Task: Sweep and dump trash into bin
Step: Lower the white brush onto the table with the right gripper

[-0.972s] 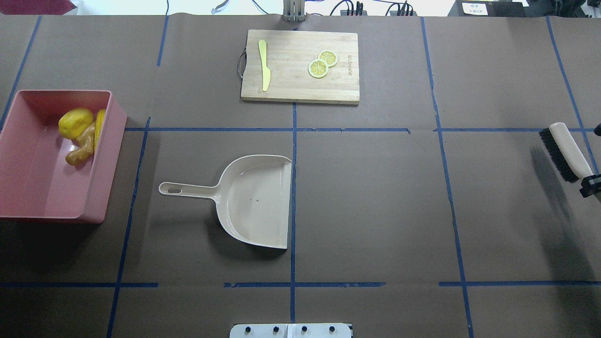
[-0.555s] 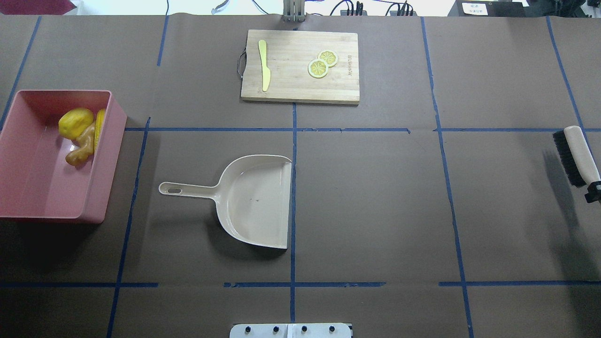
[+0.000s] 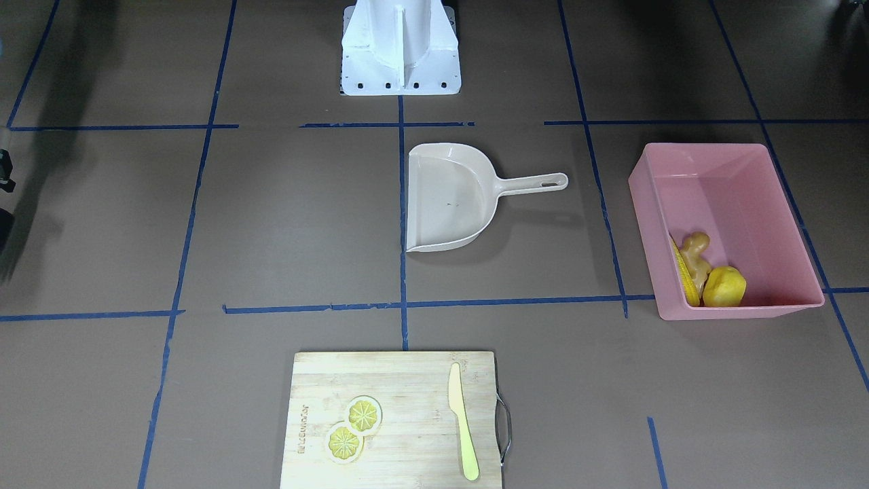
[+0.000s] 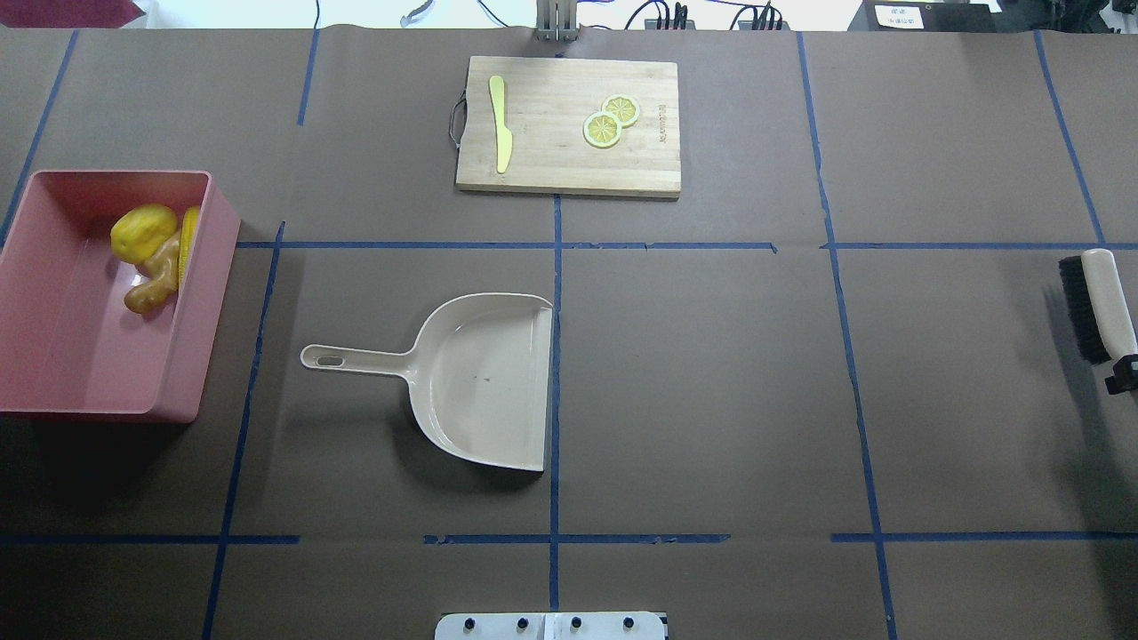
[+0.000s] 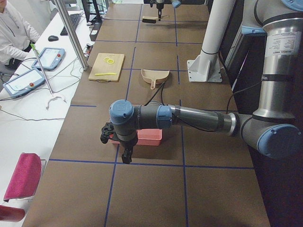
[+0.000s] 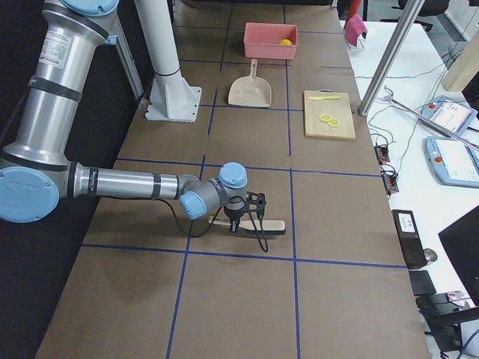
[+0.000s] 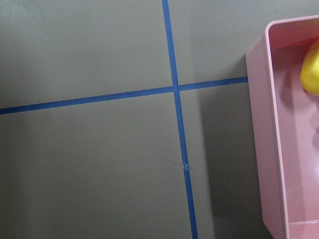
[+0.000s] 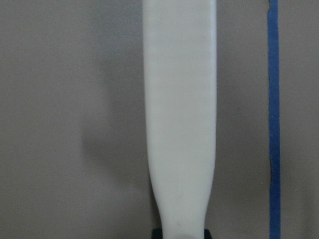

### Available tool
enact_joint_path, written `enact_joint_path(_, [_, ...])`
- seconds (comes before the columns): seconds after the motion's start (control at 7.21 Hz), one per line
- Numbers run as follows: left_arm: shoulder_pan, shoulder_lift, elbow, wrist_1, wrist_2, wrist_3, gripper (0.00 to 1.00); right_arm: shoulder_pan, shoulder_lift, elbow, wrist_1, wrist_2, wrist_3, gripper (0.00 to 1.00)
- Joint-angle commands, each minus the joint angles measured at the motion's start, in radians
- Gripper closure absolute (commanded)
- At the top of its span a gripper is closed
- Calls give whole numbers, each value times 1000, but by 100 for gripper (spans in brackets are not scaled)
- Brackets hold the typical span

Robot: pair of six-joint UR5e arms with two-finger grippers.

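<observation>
The pink bin (image 4: 212,293) stands at the table's left end. Inside it lies the trash: a yellow lump (image 4: 142,233), a corn cob (image 4: 188,240) and a ginger root (image 4: 153,284). The beige dustpan (image 4: 484,382) rests flat in the middle with nothing in it. At the far right edge my right gripper (image 4: 1122,373) is shut on the handle of a black-bristled brush (image 4: 1098,302), held low over the table. My left gripper (image 5: 126,153) shows only in the exterior left view, beside the bin's (image 5: 151,137) near end, and I cannot tell whether it is open or shut.
A wooden cutting board (image 4: 569,124) at the far middle carries a pale knife (image 4: 500,124) and two lemon slices (image 4: 610,121). Blue tape lines cross the brown table cover. A person sits by the side bench (image 5: 14,33) in the exterior left view.
My right gripper has carried the brush farther right toward the table's edge and turned it nearly parallel to that edge. Bin, trash and dustpan have not moved.
</observation>
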Motion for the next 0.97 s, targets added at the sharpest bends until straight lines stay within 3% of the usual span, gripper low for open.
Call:
enact_joint_path(0.0, [0, 0, 0, 0, -1, 1, 0, -34, 7, -2, 20, 50, 62, 84])
enact_joint_path(0.42, [0, 0, 1, 0, -1, 1, 0, -53, 7, -6, 37, 50, 70, 72])
enact_joint_path(0.56, [0, 0, 0, 0, -1, 1, 0, -53, 7, -6, 39, 50, 68, 58])
enact_joint_path(0.69, [0, 0, 1, 0, 2, 1, 0, -53, 7, -6, 39, 52, 67, 51])
enact_joint_path(0.83, [0, 0, 1, 0, 1, 1, 0, -53, 7, -6, 40, 52, 68, 32])
